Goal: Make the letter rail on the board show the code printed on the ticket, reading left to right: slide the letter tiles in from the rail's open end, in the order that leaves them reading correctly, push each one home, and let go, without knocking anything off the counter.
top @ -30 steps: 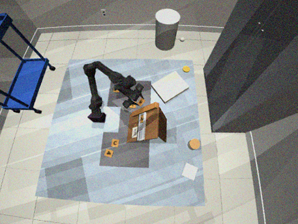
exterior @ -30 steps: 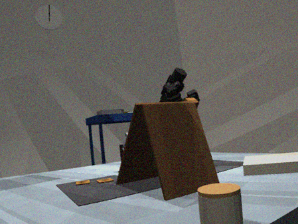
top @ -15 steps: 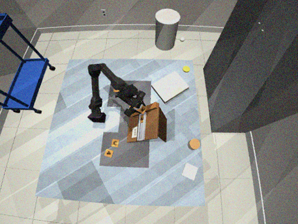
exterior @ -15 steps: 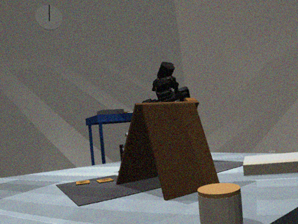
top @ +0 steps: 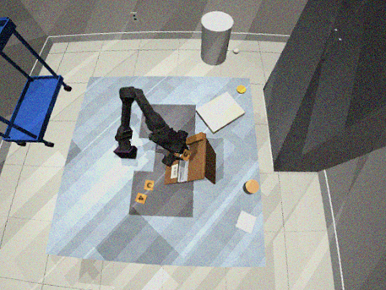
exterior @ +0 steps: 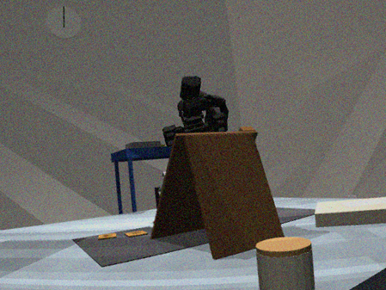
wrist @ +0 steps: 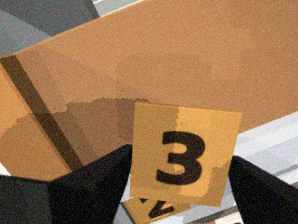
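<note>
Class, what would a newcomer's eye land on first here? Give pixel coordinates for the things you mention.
Probably the black arm point(top: 125, 116) point(exterior: 214, 102) reaching over the dark mat point(top: 159, 206) point(exterior: 111, 251) to the brown board point(top: 197, 160) point(exterior: 230, 187) point(wrist: 190, 55). Next, the orange "3" tile point(wrist: 192, 150) between the gripper's fingers, and the blue cart point(top: 60, 81) point(exterior: 141, 152) standing off to one side.

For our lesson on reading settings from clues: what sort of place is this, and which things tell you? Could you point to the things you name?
Probably a workroom: a wheeled blue cart point(top: 36, 108) point(exterior: 148, 153), a lidded canister point(top: 251, 186) point(exterior: 284, 270) and a robot arm point(top: 126, 113) point(exterior: 217, 103).
</note>
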Controlling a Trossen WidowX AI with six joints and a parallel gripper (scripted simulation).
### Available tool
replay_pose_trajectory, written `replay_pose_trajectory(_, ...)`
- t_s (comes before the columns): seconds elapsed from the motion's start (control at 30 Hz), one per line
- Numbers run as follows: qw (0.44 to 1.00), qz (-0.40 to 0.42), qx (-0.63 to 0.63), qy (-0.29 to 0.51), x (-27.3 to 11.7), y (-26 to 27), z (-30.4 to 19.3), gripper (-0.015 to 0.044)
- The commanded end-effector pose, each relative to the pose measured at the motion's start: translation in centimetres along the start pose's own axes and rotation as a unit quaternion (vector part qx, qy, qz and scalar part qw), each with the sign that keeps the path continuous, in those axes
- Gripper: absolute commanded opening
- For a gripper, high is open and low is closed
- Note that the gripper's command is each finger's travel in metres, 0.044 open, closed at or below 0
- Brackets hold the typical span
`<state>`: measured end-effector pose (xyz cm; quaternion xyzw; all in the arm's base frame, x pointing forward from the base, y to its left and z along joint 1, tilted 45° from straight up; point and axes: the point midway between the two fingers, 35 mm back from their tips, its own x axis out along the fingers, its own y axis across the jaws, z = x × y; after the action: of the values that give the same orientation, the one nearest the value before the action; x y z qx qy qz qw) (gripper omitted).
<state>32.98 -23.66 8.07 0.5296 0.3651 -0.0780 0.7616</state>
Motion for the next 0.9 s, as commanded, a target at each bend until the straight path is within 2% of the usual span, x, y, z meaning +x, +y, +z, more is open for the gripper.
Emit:
replay_pose_trajectory(0.0, 1.000, 0.009, -0.023, 0.002, 0.5, -2.0, 0.9, 0.0000)
replay_pose_trajectory(0.87, 0.987, 0.062, -0.145, -0.023, 2.5, -15.4, 3.3, 0.0000)
